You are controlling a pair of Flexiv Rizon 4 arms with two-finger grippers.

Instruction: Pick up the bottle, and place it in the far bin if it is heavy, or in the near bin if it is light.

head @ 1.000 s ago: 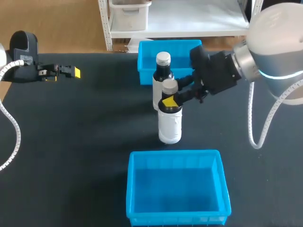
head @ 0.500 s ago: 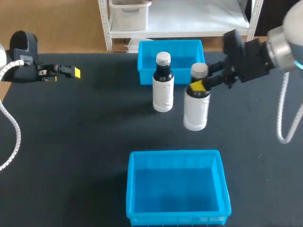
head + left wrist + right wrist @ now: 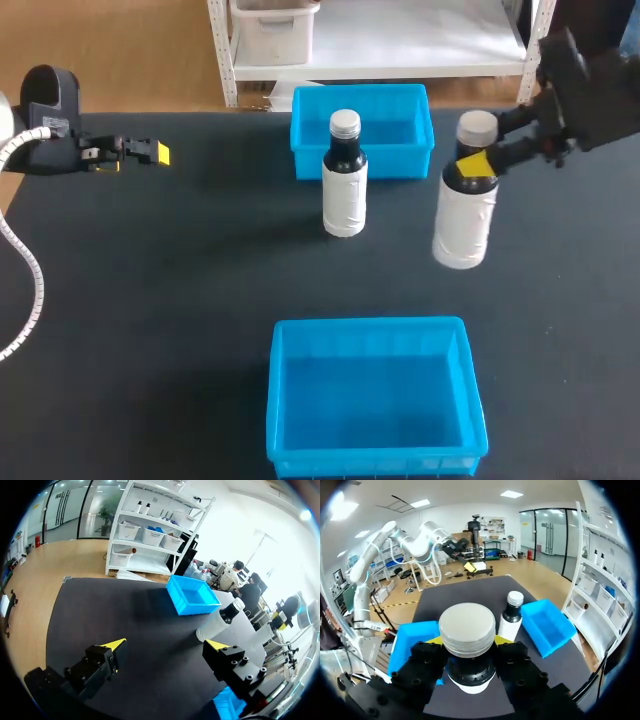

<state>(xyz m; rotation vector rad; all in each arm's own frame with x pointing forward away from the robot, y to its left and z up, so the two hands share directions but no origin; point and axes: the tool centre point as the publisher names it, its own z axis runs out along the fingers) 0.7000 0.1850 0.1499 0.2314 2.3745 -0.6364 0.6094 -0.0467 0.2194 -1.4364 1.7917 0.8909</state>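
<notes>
**Right gripper clamped on bottle neck, right of the far bin**

Right gripper (image 3: 478,160): both yellow-tipped fingers press the dark neck of the held bottle (image 3: 466,222) from two sides, just under its cap. In the right wrist view the gripper (image 3: 468,641) has the ribbed, pale grey cap of the bottle (image 3: 467,628) between its black finger blocks.

Held bottle: cylindrical, dark shoulder, white label round the body, upright. It sits over the table (image 3: 180,300), right of the far bin's near corner and well apart from the near bin. It appears raised off the surface, but its base cannot be checked.

Second bottle (image 3: 345,185): same shape and colouring, silver-grey screw cap. It stands upright on the table just in front of the far bin.

Far bin (image 3: 305,150): bright blue plastic, rectangular, smooth walls, at the table's back edge.

Near bin (image 3: 370,325): the same blue plastic, larger in view, with a ribbed lip along its front rim.

Left gripper (image 3: 150,152): at the table's left edge, holding nothing. The left wrist view shows this gripper (image 3: 167,645) with its fingers spread wide over bare table.

Table: matte black, cloth-like surface.
</notes>
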